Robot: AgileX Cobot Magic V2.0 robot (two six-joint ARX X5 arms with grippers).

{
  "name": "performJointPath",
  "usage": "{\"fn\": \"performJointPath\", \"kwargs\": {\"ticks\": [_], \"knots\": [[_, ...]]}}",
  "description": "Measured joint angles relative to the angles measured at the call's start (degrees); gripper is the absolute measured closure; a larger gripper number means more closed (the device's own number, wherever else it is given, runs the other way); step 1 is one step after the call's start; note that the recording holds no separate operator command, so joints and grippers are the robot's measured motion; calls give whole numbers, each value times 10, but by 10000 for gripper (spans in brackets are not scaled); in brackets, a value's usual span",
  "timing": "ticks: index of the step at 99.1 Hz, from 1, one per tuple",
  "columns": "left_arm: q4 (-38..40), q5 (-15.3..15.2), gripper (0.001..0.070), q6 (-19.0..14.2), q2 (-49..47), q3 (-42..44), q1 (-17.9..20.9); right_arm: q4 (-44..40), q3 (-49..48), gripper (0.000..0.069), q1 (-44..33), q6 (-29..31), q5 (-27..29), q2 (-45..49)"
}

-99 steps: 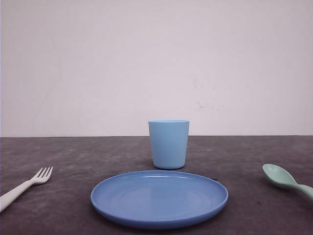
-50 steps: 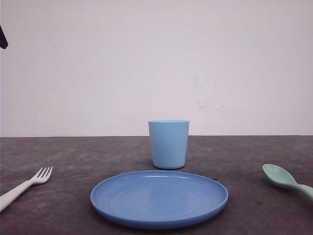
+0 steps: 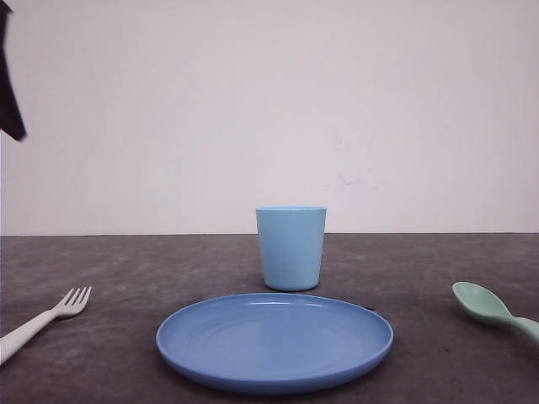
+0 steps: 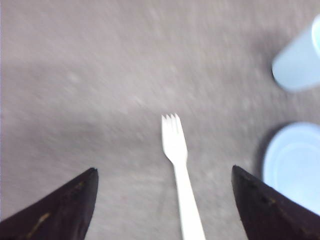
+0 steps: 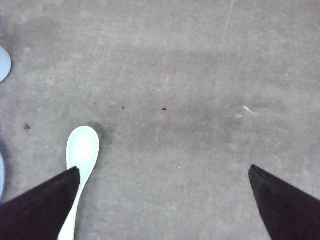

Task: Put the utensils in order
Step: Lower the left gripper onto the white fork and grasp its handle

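Note:
A white fork (image 3: 38, 321) lies flat on the dark table at the front left, tines pointing away. In the left wrist view the fork (image 4: 179, 167) runs between the spread black fingers of my left gripper (image 4: 163, 172), which hangs open above it without touching. A mint-green spoon (image 3: 488, 308) lies at the front right. In the right wrist view the spoon (image 5: 81, 162) sits beside one finger (image 5: 45, 205) of my open right gripper (image 5: 164, 170), and that finger covers part of the handle. A dark piece of the left arm (image 3: 8, 71) shows at the top left of the front view.
A round blue plate (image 3: 274, 341) sits front and centre, with a light blue cup (image 3: 290, 247) upright just behind it. The cup (image 4: 300, 60) and the plate rim (image 4: 295, 165) appear beside the fork in the left wrist view. A plain white wall closes off the back.
A dark part of the left arm has come down into the front view's top left corner. Fork, spoon, plate and cup have not moved.

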Motion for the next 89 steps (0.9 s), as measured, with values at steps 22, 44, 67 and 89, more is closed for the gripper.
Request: {"fn": "performJointPath", "kwargs": {"ticks": [22, 44, 67, 89], "knots": [[10, -2, 190, -28, 75, 0, -67, 0, 0, 10, 0, 0, 0, 0], [28, -35, 192, -44, 153, 0, -97, 0, 0, 10, 0, 0, 0, 0], [61, -35, 192, -59, 218, -1, -105, 0, 0, 10, 0, 0, 0, 0], [86, -35, 193, -67, 266, -1, -108, 0, 0, 10, 0, 0, 0, 0]]}}
